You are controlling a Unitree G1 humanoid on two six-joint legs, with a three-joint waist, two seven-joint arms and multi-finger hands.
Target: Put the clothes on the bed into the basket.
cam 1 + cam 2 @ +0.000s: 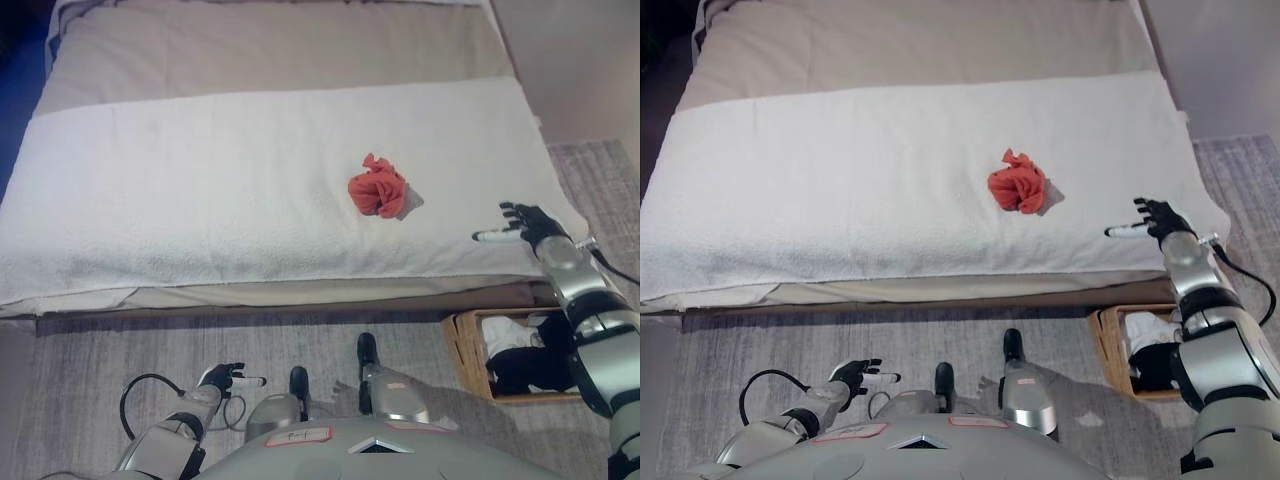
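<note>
Right hand hovers over the bed's right edge, fingers spread, holding nothing. The red cloth lies crumpled mid-bed, apart. Basket below on the floor; left hand hangs low, relaxed.

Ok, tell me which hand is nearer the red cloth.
Right. The right hand hovers over the bed's edge, right of the cloth; the left hand hangs low by the floor.
</note>
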